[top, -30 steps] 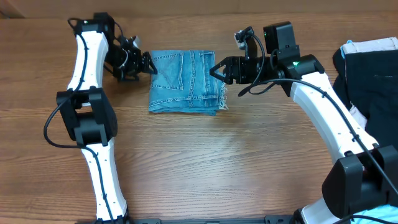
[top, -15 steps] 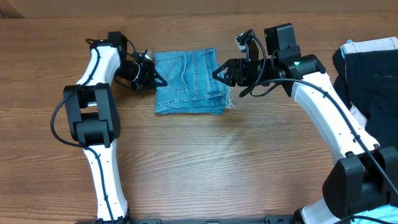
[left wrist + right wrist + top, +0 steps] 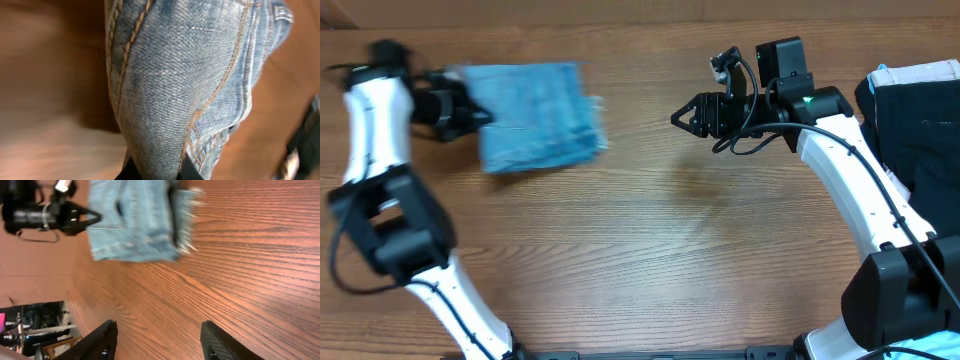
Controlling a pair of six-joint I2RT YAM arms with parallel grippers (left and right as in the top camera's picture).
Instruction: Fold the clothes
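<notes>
The clothes, a folded bundle of light-blue jeans (image 3: 535, 115), hang blurred above the left part of the wooden table. My left gripper (image 3: 480, 115) is shut on the bundle's left edge. In the left wrist view the denim (image 3: 185, 75) fills the middle of the frame and is pinched between the black fingers of that gripper (image 3: 155, 172). My right gripper (image 3: 682, 117) hangs open and empty well to the right of the jeans, jaws pointing at them. The right wrist view shows its gripper (image 3: 159, 327) over bare wood, with the jeans (image 3: 135, 225) and the left gripper (image 3: 95, 217) beyond.
A heap of dark and pale garments (image 3: 915, 110) lies at the table's right edge, beside the right arm. The table's far edge (image 3: 640, 27) runs just behind the jeans.
The left gripper shut on the jeans' left edge and carried the bundle to the left. The right gripper drew back slightly to the right and narrowed a little.
</notes>
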